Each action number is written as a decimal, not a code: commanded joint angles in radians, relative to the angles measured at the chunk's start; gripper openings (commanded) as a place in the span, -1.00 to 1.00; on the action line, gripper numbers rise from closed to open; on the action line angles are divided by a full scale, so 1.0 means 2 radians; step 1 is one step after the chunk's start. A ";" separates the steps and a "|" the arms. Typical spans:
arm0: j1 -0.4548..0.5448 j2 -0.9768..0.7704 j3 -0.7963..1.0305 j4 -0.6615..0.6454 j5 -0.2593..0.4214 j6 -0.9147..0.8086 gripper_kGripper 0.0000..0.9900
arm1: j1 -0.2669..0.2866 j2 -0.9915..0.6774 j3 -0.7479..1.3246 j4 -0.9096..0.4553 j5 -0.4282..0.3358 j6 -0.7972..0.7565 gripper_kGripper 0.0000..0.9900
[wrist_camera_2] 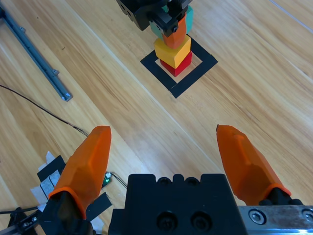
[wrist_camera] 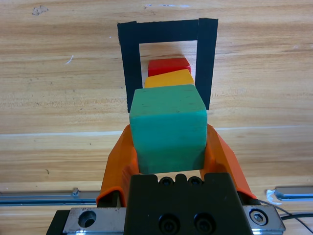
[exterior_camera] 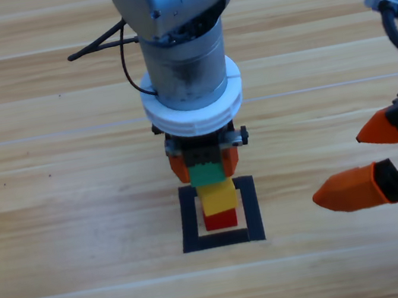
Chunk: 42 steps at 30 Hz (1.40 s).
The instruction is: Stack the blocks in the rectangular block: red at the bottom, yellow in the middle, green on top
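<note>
The red cube (exterior_camera: 220,220) sits inside the black tape square (exterior_camera: 191,220), with the yellow cube (exterior_camera: 216,196) stacked on it. My left gripper (exterior_camera: 205,167) comes straight down over the stack, shut on the green cube (exterior_camera: 206,173), which is directly over the yellow one. I cannot tell whether they touch. In the left wrist view the green cube (wrist_camera: 167,127) sits between the orange jaws, with yellow (wrist_camera: 168,78) and red (wrist_camera: 168,64) behind it. My right gripper (exterior_camera: 338,168) waits open at the right, apart from the stack (wrist_camera_2: 171,51).
A metal rail (wrist_camera_2: 46,68) and a thin black cable (wrist_camera_2: 44,110) lie on the wood off to one side in the right wrist view. Bits of tape (wrist_camera_2: 49,171) sit near that gripper's jaw. Bare wood surrounds the tape square (wrist_camera_2: 181,85).
</note>
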 commanded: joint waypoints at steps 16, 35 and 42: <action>-0.008 0.036 0.010 -0.007 0.001 -0.003 -1.00 | -0.005 0.023 0.017 0.006 0.007 -0.005 0.92; -0.012 0.032 -0.003 -0.007 0.002 -0.004 -0.29 | -0.005 0.022 0.017 0.006 0.007 -0.006 0.92; -0.015 0.019 -0.003 -0.004 0.004 -0.009 1.00 | -0.005 0.022 0.017 0.006 0.008 -0.006 0.92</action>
